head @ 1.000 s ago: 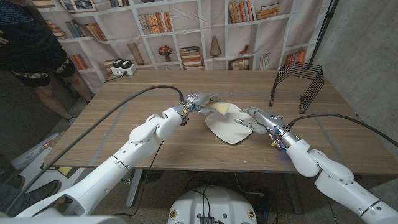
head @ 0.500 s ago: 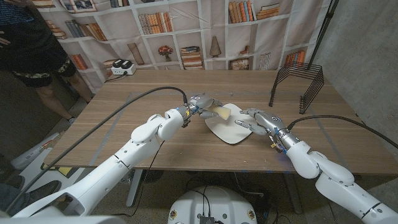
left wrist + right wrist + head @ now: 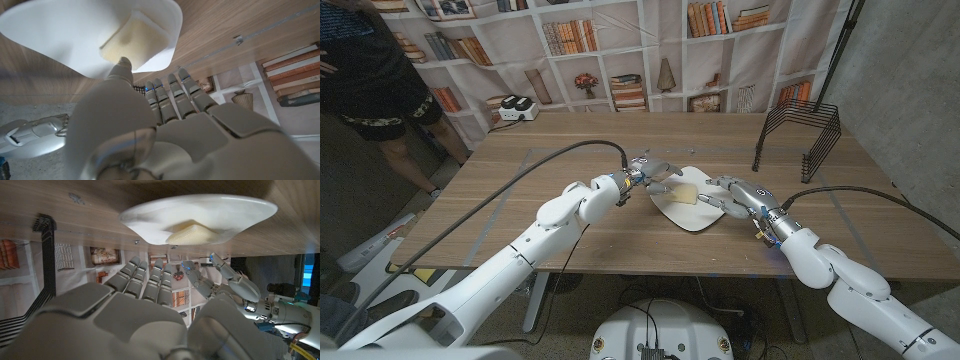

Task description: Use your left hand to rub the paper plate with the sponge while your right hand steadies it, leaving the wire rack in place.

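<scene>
The white paper plate point(image 3: 686, 216) lies at the middle of the wooden table. The pale yellow sponge point(image 3: 682, 193) lies loose in its far half. My left hand point(image 3: 651, 172) hovers at the plate's left far rim with its fingers spread, holding nothing. In the left wrist view its thumb tip points near the sponge point(image 3: 134, 37) on the plate point(image 3: 60, 35). My right hand point(image 3: 732, 194) sits at the plate's right rim, fingers reaching toward it. The right wrist view shows the sponge point(image 3: 192, 234) in the plate point(image 3: 200, 207), apart from the left hand point(image 3: 227, 282).
The black wire rack point(image 3: 800, 135) stands at the table's far right. A white device point(image 3: 513, 108) sits at the far left corner. A person point(image 3: 370, 70) stands beyond the table's left end. A bookshelf backdrop hangs behind.
The sponge was in my left hand's fingers at the plate's far rim; now it lies on the plate and the hand's fingers have spread. The right hand has stayed put.
</scene>
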